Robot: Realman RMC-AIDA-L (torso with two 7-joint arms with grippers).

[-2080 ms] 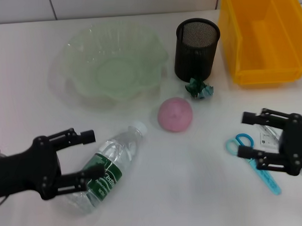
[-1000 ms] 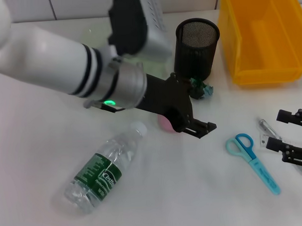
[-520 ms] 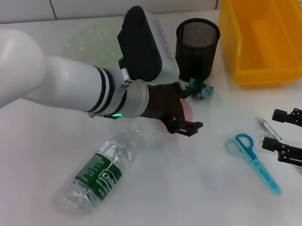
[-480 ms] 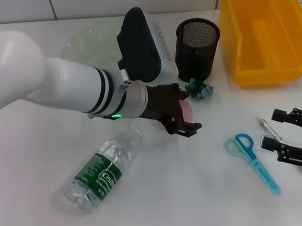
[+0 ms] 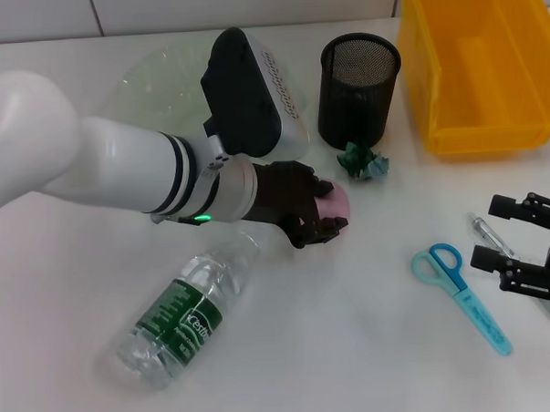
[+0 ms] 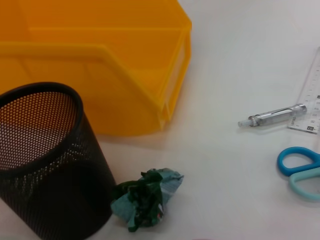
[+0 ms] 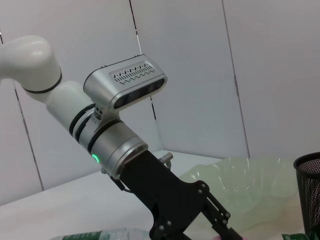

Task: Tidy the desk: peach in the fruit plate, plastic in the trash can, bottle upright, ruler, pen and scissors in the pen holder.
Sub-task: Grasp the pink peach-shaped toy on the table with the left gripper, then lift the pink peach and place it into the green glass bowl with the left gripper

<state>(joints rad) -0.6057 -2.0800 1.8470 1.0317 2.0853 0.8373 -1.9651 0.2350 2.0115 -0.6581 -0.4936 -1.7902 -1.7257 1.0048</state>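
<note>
You see the left gripper (image 5: 319, 220) lowered over the peach (image 5: 334, 202), which sits on the tabletop (image 5: 372, 348) near the centre; its jaws straddle the fruit, but you cannot tell whether they are clenched on it yet. This placement fits the first step of the task, since the fruit plate (image 5: 156, 83) lies close by at 10 o'clock from the peach, partly hidden behind the arm. The right gripper (image 5: 525, 254) hovers at 3 o'clock with its jaws released, above the pen (image 5: 488, 233) and just beside the scissors (image 5: 461, 294), likely staged for the pen holder (image 5: 359, 88) items. The bottle (image 5: 184, 310) lies on its side at 7 o'clock, not yet stood upright. The crumpled plastic (image 5: 362, 161) rests at the foot of the pen holder, near the yellow bin (image 5: 483, 60). Consult the left wrist view for the ruler (image 6: 310, 100), which the head view hides behind the right gripper; it lies touching the pen. The right wrist view shows the left gripper's side profile, but not the contact with the peach.
</note>
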